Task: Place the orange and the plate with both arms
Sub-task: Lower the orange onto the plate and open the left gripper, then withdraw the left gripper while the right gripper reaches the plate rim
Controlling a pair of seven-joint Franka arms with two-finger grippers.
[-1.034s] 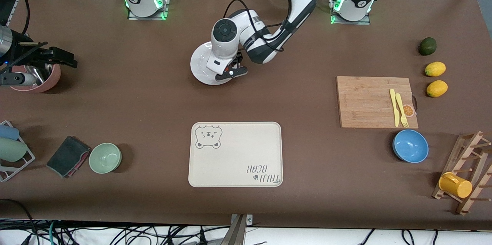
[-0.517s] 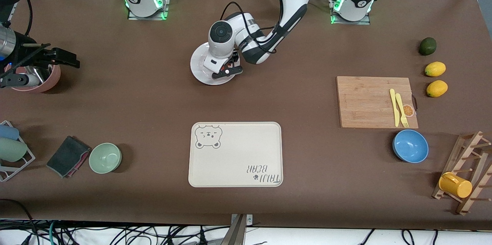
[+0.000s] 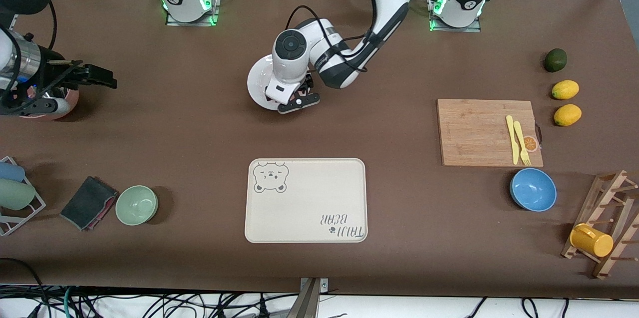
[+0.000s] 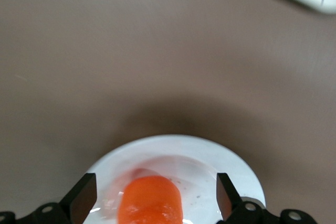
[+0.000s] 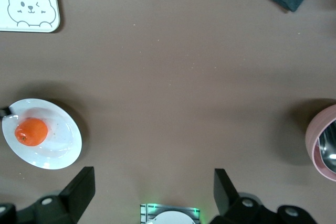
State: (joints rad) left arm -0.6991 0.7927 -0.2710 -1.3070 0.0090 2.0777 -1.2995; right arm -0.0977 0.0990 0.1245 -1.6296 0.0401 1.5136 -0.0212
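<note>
Since the earlier frames, the left claw (image 3: pixel 298 97) has spread its fingers and released the orange. Front view: it hangs over the plate (image 3: pixel 257 83), at its five o'clock rim; bare table (image 3: pixel 199 123) lies all around. Right claw (image 3: pixel 102 78) waits open beside the pink bowl (image 3: pixel 70 103).

Left wrist view: orange (image 4: pixel 150 200) sits on the plate (image 4: pixel 231 161), between wide fingers (image 4: pixel 81 198), untouched.

Right wrist view: orange (image 5: pixel 31 131) rests at nine o'clock on the plate (image 5: pixel 60 150).

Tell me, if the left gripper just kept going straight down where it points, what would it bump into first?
Most likely the orange, which sits on the plate between the open left gripper fingers; depth is hard to judge.
</note>
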